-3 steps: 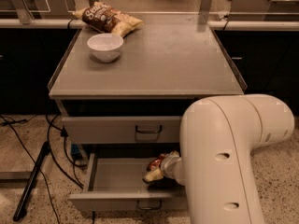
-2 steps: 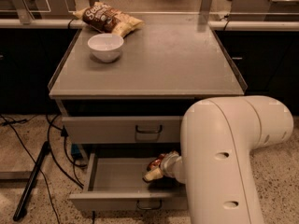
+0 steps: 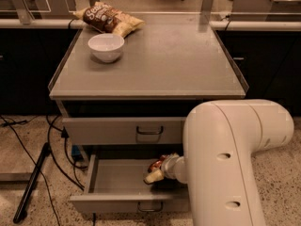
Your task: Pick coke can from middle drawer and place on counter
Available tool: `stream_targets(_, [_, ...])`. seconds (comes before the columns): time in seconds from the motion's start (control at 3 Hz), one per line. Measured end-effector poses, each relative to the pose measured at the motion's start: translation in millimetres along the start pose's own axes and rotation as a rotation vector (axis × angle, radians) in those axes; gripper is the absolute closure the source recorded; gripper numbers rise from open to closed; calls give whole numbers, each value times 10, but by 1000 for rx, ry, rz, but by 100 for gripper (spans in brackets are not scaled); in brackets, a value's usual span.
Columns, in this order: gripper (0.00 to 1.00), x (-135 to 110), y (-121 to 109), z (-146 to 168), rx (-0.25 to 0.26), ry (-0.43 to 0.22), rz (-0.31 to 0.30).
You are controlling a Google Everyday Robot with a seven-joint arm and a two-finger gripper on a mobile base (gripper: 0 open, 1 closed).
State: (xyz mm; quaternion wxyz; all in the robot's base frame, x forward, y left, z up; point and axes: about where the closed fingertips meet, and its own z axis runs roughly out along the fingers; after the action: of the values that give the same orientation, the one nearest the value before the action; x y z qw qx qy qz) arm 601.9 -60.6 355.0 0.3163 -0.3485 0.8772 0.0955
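The middle drawer stands pulled out below the front edge of the counter. The gripper reaches into it from the right on the bulky white arm and sits right at the coke can — a small red patch against it, under the middle of that front edge. Whether the claw is spread or pinching the can I cannot tell. On the counter a white bowl sits near the back left corner — the chip bag just behind it, at the back edge.

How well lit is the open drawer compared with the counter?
Camera view: the counter is evenly, warmly lit; the middle drawer lies in shadow, darkest at the back; the hand inside it shows pale, the coke can only a dull red patch beside it.
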Motion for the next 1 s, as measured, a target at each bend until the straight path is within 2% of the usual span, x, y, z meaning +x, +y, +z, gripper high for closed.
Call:
stream_targets(0.33, [3, 15, 17, 46, -15, 8, -3])
stream_targets(1.0, [50, 20, 26, 61, -18, 9, -5])
